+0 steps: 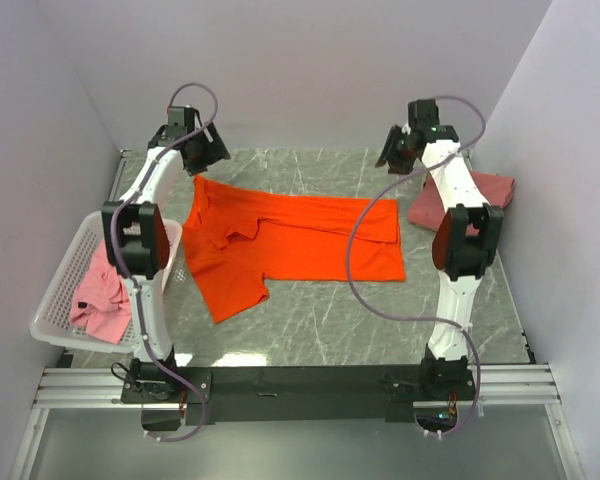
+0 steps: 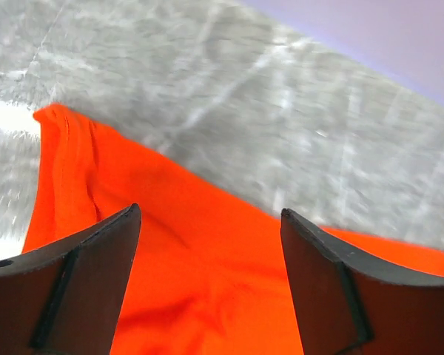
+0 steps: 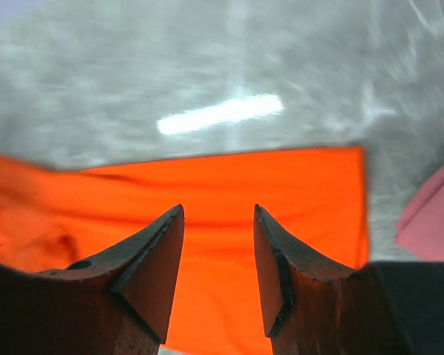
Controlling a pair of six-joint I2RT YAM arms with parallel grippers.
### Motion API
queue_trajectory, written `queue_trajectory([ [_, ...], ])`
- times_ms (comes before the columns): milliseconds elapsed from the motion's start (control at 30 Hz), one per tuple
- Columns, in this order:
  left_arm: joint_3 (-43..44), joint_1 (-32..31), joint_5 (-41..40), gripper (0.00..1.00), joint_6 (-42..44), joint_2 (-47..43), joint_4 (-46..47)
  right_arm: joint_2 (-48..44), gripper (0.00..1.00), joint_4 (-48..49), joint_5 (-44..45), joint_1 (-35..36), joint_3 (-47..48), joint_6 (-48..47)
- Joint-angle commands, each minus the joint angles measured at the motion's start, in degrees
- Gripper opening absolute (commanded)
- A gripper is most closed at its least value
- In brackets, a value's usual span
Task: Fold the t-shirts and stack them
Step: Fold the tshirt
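I find the orange t-shirt (image 1: 300,245) lying flat on the worktop (image 1: 380,320). Its long axis runs left to right, with the rumpled sleeve end at the left and a straight edge at the right. My left hand (image 2: 211,214) hangs over its far left corner, fingers spread wide with nothing between them. My right hand (image 3: 218,211) sits over the right end, fingers parted and gripping nothing. Only the top view shows the lighter pink t-shirt (image 1: 100,295) in the white basket (image 1: 55,300). The salmon-pink t-shirt (image 1: 485,190) lies at the far right, and the right wrist view catches just its edge.

Basket (image 1: 52,292) hems left edge; orange t-shirt (image 1: 300,245) mid-table; tabletop (image 1: 380,320) bare nearside.
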Motion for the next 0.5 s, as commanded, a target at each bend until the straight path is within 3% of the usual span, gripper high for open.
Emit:
queue_trajectory([
  [0, -6.06, -3.17, -3.24, 0.81, 3.22, -10.28, 1.08, -8.43, 0.5, 3.28, -1.91, 4.41, -2.62, -1.55],
  [133, -21.24, -7.99, -5.89, 0.78, 3.75, -16.36, 1.77, -12.39, 0.5, 3.46, 1.15, 10.74, -8.86, -1.65],
  [233, -29.95, -10.72, -9.83, 0.76, 2.18, -23.28, 1.52, -15.91, 0.49, 3.63, 2.39, 14.78, -18.58, 0.1],
  [467, -47.64, -14.77, -17.3, 0.7, -3.36, -38.93, -1.9, -29.35, 0.49, 7.32, 3.8, 15.23, -41.35, 1.61],
])
